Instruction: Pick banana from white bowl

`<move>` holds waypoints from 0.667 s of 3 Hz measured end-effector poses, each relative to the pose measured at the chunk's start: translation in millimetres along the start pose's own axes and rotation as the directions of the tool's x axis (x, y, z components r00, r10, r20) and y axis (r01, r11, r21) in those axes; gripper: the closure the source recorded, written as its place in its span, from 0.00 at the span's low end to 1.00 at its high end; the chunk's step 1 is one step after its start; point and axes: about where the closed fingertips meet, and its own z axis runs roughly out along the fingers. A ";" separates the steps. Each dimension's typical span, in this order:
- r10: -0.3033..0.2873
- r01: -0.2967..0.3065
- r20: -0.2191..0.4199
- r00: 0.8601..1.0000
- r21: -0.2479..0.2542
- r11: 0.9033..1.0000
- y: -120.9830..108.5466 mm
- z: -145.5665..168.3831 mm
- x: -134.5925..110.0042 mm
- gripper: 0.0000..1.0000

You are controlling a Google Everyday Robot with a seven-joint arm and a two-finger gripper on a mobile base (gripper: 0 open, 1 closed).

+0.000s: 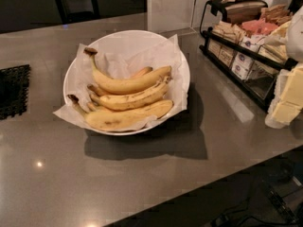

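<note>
A white bowl [127, 39] sits on a grey, glossy countertop [142, 183], left of the middle and toward the far side, casting a dark shadow on the near right. It is lined with crumpled white paper [116, 60] whose corners hang over the rim on the left and right. Inside lie the bananas, yellow with brown flecks and dark stem ends, all with their stems pointing left. The far banana [130, 83] curves upward, its long stem reaching to the far left of the bowl. A middle banana [132, 98] lies against it, and the near banana [125, 118] rests along the near rim. The tip of another shows just behind the far one. None bears a sticker that can be seen. At the far right stands a black wire rack [222, 50] holding rows of small packets: white packets [244, 60] with a blue mark on the lower tier, pink packets [258, 26] and brown ones above. The print on them is too small to read. A black mat [13, 91] lies at the left edge of the counter. The gripper [287, 103] hangs at the right edge of the view, pale yellow and white, well apart from the bowl and touching nothing in it. Whether it is apart or together I cannot tell.
</note>
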 end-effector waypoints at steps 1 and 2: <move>0.000 0.000 0.000 1.000 0.000 1.000 0.0 0.0 -0.1 0.00; -0.023 0.023 0.016 1.000 0.008 1.000 -1.2 -3.2 -8.3 0.00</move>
